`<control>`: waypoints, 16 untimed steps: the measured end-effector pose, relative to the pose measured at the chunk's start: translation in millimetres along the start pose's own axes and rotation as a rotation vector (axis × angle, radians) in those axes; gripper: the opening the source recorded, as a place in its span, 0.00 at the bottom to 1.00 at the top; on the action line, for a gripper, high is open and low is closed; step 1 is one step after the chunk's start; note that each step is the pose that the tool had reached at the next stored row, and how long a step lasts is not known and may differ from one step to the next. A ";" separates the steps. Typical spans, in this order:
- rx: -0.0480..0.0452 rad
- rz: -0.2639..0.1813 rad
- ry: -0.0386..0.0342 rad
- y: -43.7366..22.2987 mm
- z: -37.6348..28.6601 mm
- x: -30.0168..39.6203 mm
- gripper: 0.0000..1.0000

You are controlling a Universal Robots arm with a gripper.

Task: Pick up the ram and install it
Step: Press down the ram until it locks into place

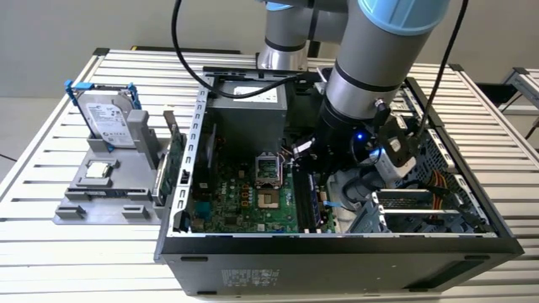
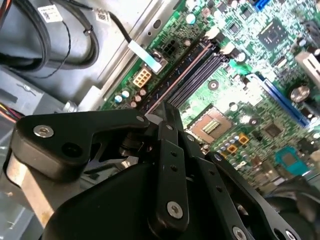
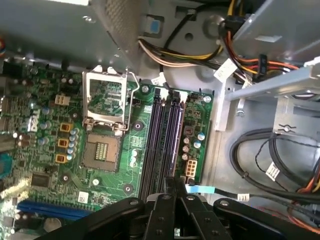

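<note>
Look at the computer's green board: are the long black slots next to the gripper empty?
Yes, in the first wrist view the long black slots hold no stick, and the gripper hangs over them.

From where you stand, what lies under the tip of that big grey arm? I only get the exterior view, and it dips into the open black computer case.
Observer: In the first wrist view the black gripper hangs right over a row of long black memory slots on the green motherboard.
Operator: Anything next to those slots?
Observer: A small white connector stands on the board right beside them, close to the gripper.
</note>
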State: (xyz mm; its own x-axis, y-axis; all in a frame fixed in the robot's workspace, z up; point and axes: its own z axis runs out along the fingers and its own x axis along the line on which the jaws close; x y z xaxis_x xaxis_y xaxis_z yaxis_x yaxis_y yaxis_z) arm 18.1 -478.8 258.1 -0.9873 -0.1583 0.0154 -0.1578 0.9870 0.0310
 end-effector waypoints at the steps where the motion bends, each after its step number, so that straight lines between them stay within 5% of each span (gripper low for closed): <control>1: 0.0004 -0.019 0.0006 0.1 0.1 0.0 0.00; 16: 0.0038 -0.240 0.0070 4.4 3.7 -0.8 0.00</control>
State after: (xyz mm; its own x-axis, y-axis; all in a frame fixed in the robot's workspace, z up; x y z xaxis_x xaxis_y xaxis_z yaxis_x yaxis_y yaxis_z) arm 18.2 -474.3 254.5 -0.9213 -0.3886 0.0149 -0.3880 0.9211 0.0308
